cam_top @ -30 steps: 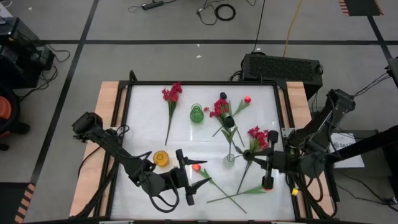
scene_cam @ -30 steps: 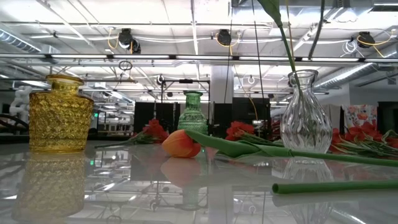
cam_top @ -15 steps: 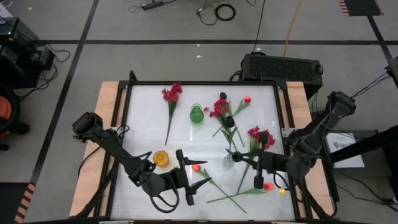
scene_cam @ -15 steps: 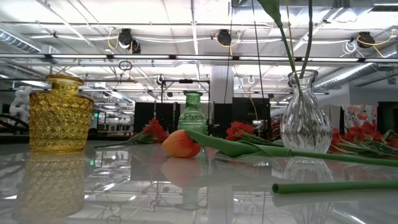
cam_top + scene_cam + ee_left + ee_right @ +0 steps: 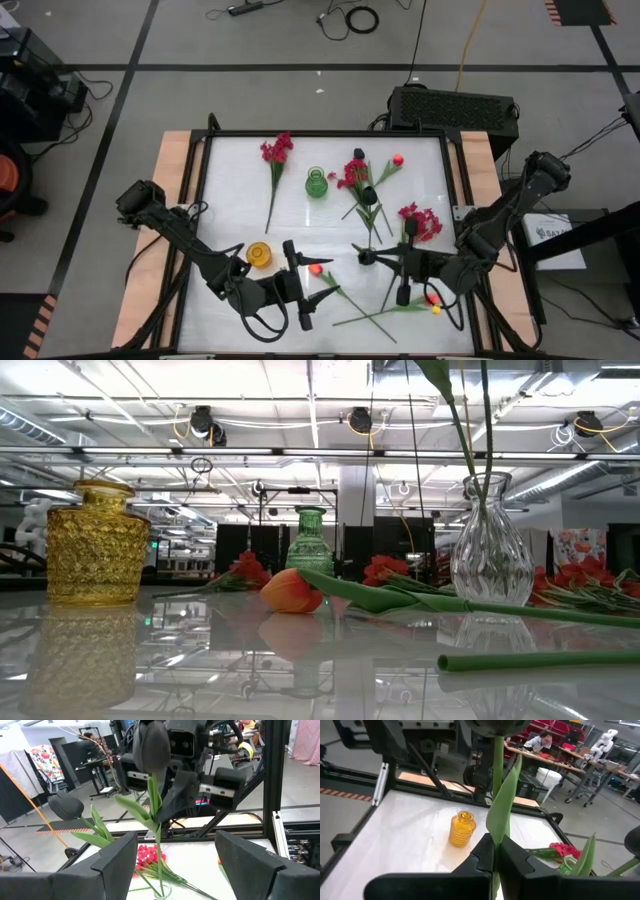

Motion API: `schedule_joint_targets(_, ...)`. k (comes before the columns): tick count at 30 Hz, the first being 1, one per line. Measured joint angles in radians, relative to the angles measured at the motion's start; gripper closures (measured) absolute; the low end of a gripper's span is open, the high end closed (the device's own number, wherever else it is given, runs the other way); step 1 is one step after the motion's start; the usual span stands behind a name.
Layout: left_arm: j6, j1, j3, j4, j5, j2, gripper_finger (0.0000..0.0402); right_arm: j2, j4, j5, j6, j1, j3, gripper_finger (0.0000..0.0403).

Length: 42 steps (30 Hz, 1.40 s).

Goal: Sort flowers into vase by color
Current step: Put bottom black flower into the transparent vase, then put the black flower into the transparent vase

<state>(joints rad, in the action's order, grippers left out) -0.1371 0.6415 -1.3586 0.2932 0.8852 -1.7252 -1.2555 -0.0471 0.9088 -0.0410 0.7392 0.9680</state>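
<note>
Both arms are pretty much all matte black, chunky jointed segments with rounded motor housings at the shoulders. Thin black cables loop loosely alongside the left arm (image 5: 190, 250) near its base and under its wrist. The right arm (image 5: 505, 215) has the same build, with a bit of yellow showing by its wrist. Up close, the left gripper (image 5: 182, 857) has broad, flat, angular black fingers (image 5: 117, 855). The right gripper (image 5: 495, 856) has the same dark plastic fingers, blocky with beveled edges.
</note>
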Motion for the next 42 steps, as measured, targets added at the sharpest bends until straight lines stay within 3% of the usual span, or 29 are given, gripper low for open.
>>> schedule_joint_targets(15, 0.0, 0.0, 0.0, -0.023, 0.0, 0.0, 0.0127, -0.038, -0.129, 0.0, -0.113, -0.031, 0.0, 0.0386)
schedule_joint_targets(34, 0.001, 0.002, 0.0, -0.032, -0.021, 0.0, 0.0127, 0.033, -0.174, -0.05, -0.166, -0.008, 0.001, 0.022)
schedule_joint_targets(42, 0.0, 0.013, 0.0, -0.045, -0.033, 0.0, 0.0127, 0.13, -0.295, -0.052, -0.275, 0.061, 0.002, 0.0187)
